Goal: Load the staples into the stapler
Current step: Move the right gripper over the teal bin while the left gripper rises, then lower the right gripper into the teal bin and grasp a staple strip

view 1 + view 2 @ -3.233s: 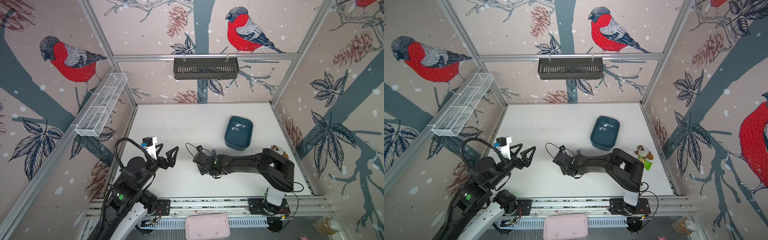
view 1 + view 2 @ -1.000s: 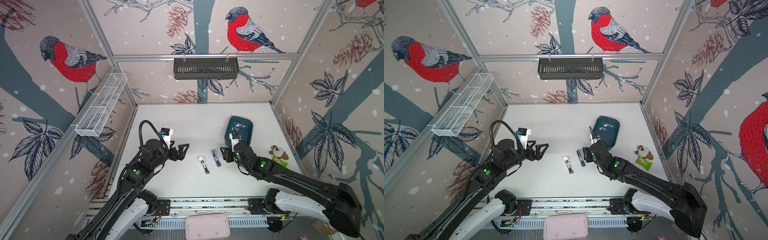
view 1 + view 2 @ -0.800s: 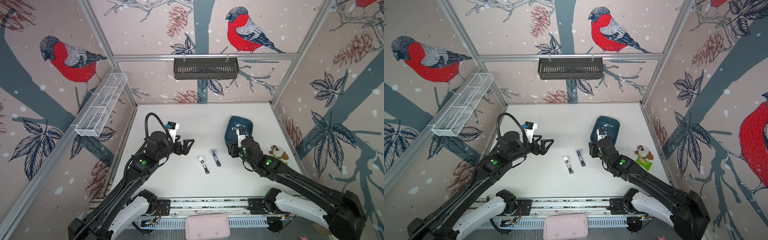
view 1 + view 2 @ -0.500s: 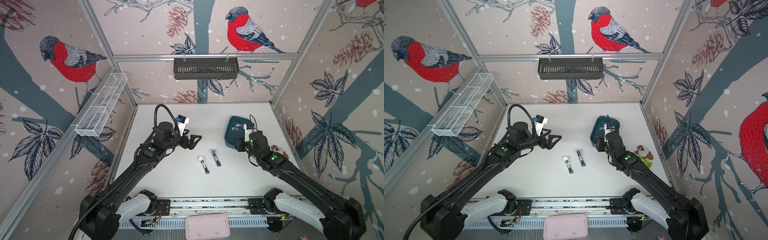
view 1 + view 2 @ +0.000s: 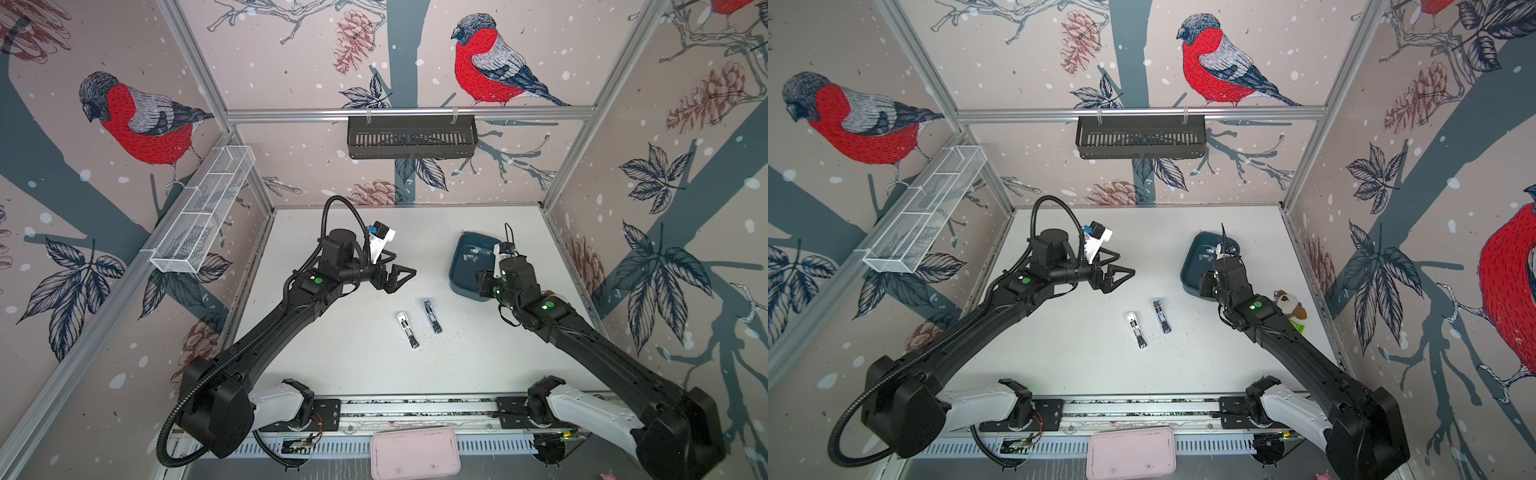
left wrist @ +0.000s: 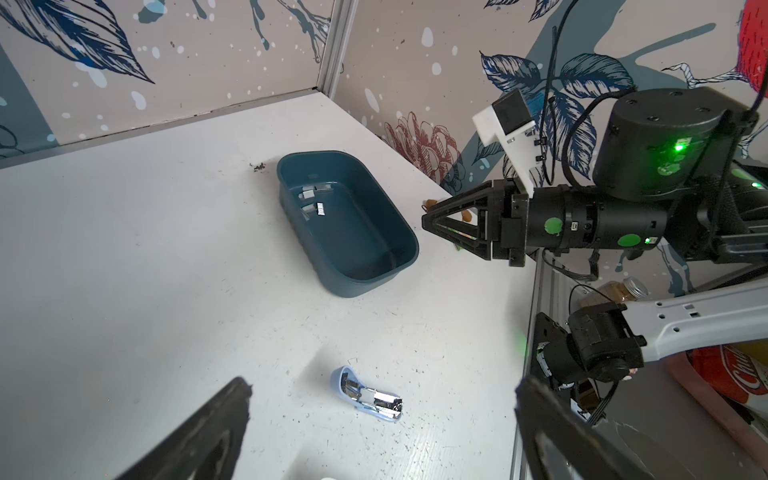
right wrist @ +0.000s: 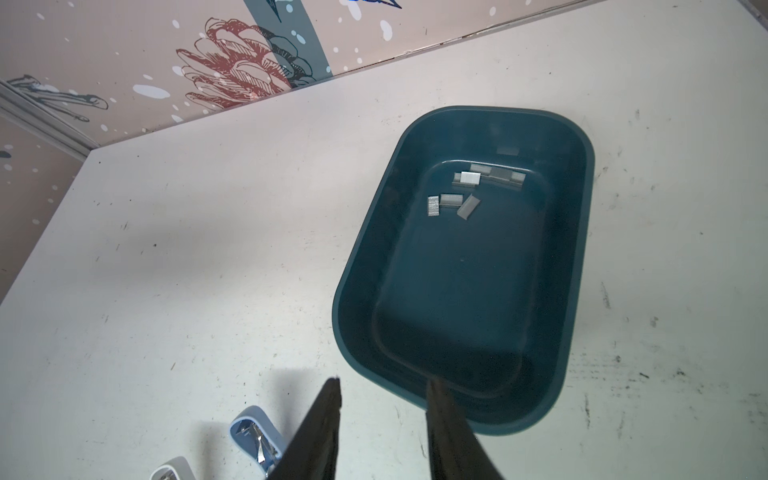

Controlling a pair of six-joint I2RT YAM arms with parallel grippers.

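On the white table (image 7: 208,249), the staples (image 7: 451,200) are seen in a teal tub (image 7: 353,291) ahead of the nearer, part-open, empty right hand (image 7: 383,384).

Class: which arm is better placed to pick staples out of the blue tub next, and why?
Probably the right. The right gripper hangs open at the near end of the tub, facing the staples at its far end. The left gripper is open over the table, farther away.
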